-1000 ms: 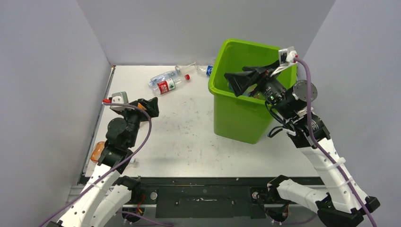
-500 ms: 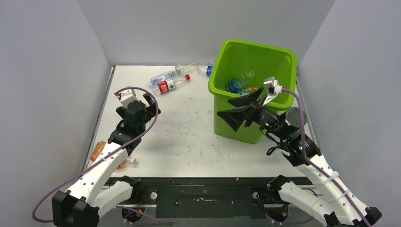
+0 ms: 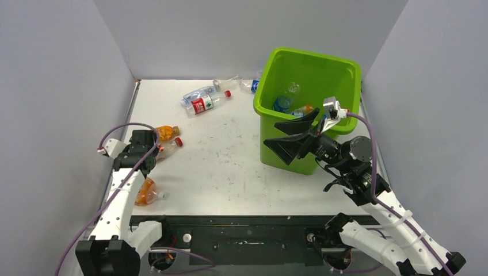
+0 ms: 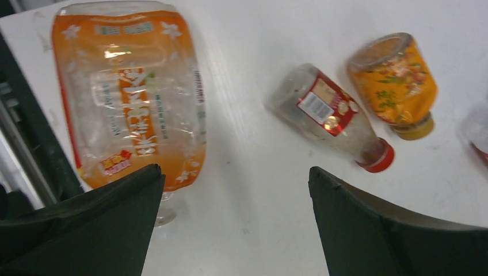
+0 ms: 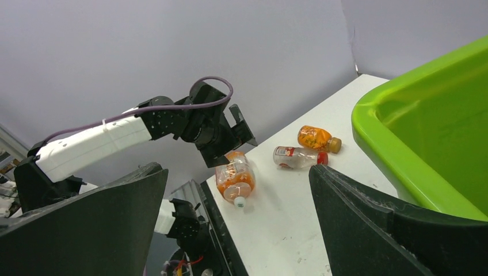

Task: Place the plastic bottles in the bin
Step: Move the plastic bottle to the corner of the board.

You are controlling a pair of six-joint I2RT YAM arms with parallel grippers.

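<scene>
While our left gripper (image 4: 236,230) hung with jaws spread wide over the left edge of the table (image 3: 230,172), we saw a crushed orange bottle (image 4: 129,98) lying just beside it; a clear red-labelled bottle (image 4: 331,118) and a small orange bottle (image 4: 397,77) lay side by side nearby; our right gripper (image 3: 290,139), jaws likewise apart, hovered at the near wall of the bin (image 3: 313,56); several bottles (image 3: 285,102) lay inside the bin; other bottles (image 3: 201,102) lay on the table's far side.

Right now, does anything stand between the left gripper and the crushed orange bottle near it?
Nothing visible does. The left gripper is open above the table, the crushed orange bottle right by one finger. The red-capped bottle and the smaller orange bottle lie together on the other side.
</scene>
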